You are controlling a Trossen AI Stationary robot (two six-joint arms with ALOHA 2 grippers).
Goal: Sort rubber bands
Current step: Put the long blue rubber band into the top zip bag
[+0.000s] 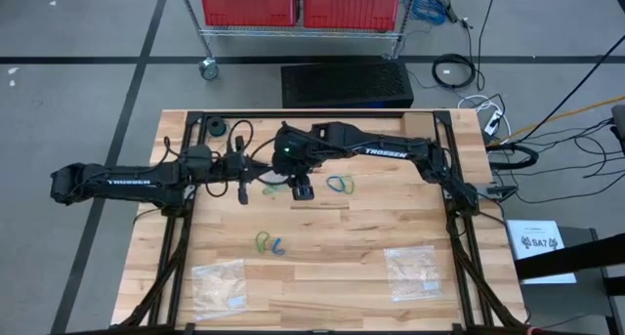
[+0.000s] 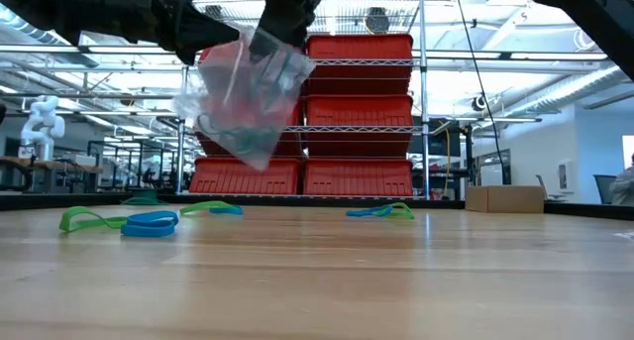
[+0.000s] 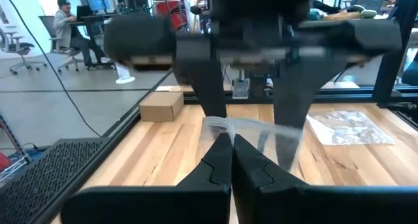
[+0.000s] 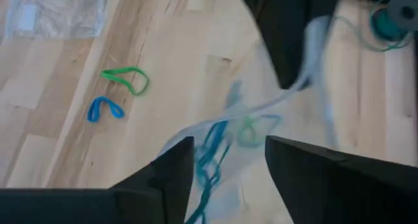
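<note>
Left tool is shut tight, and its two dark fingers pinch the top edge of a clear bag. It holds the bag up in the air over the far middle of the counter. Right tool faces it from the other side. Its fingers stand wide apart with the bag's soft side hanging between them, and it grips nothing. Both arms reach in and meet over the far middle of the counter.

The counter is made of light wood. Past its far edge stands a wire rack with big red bins. A brown cardboard box sits on the counter, at its far right corner. Far back in the room a person sits at a desk.

Two more clear bags lie flat near the front edge, one toward the left and one toward the right.

Some rubber bands are inside the held bag, blue ones and a green one. Others lie on the bare wood. A green one and a blue one lie side by side in the middle of the counter, in front of the tools. Another blue and green pair lies just beside the right tool.
</note>
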